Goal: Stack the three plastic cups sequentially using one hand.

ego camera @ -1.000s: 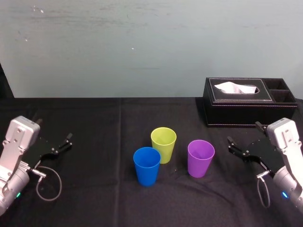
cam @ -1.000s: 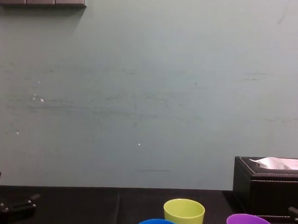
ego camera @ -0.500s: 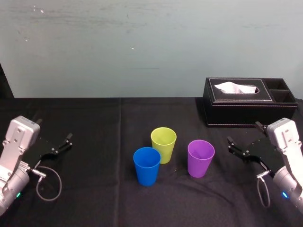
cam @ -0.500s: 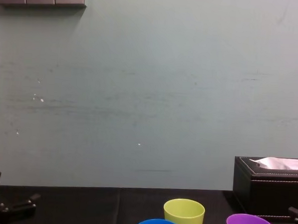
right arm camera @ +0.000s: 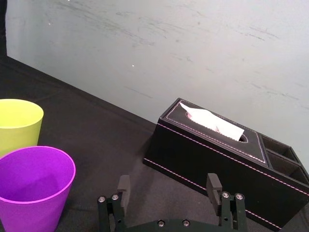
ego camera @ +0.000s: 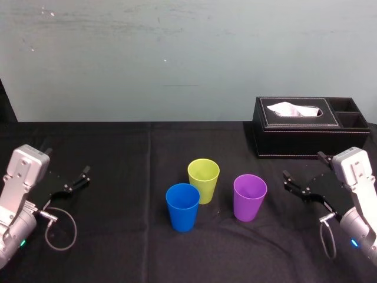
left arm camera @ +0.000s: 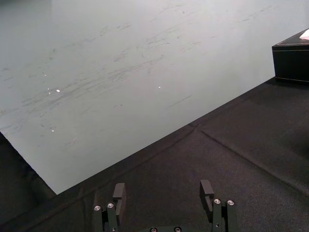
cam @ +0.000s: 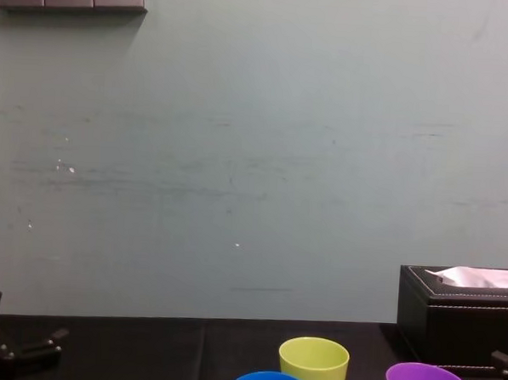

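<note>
Blue cup (ego camera: 182, 206), green cup (ego camera: 203, 180), purple cup (ego camera: 250, 196) stand mouth-up for nesting; left gripper (left arm camera: 163, 187), right gripper (right arm camera: 168, 180) flank them, jaws released.

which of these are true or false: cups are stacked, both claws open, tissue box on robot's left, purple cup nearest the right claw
The cups are stacked. False: the blue cup, yellow-green cup and purple cup stand upright, none inside another.
Both claws are open. True: the left claw and right claw are open and empty.
The tissue box is on the robot's left. False: the tissue box sits on its right.
The purple cup is nearest the right claw. True.
</note>
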You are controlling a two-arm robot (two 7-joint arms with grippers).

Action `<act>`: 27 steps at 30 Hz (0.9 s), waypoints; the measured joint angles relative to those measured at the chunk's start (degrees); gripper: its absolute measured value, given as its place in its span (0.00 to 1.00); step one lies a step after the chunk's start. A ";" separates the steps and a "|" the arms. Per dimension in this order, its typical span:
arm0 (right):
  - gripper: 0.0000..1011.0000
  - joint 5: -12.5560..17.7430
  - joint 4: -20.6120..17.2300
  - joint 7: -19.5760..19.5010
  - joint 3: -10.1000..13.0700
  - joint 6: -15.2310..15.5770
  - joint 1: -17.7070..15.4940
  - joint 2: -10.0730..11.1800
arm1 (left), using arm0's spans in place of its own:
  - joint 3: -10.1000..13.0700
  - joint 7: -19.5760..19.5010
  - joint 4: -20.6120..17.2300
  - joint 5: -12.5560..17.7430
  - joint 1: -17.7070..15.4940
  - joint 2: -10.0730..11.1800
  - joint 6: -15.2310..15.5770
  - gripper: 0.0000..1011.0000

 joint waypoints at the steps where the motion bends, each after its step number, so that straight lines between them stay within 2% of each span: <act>1: 0.99 0.00 0.00 0.00 0.00 0.00 0.00 0.00 | 0.00 0.00 0.00 0.00 0.00 0.00 0.00 0.99; 27: 0.99 0.00 0.00 0.00 0.00 0.00 0.00 0.00 | 0.00 0.00 0.00 0.00 0.00 0.00 0.00 0.99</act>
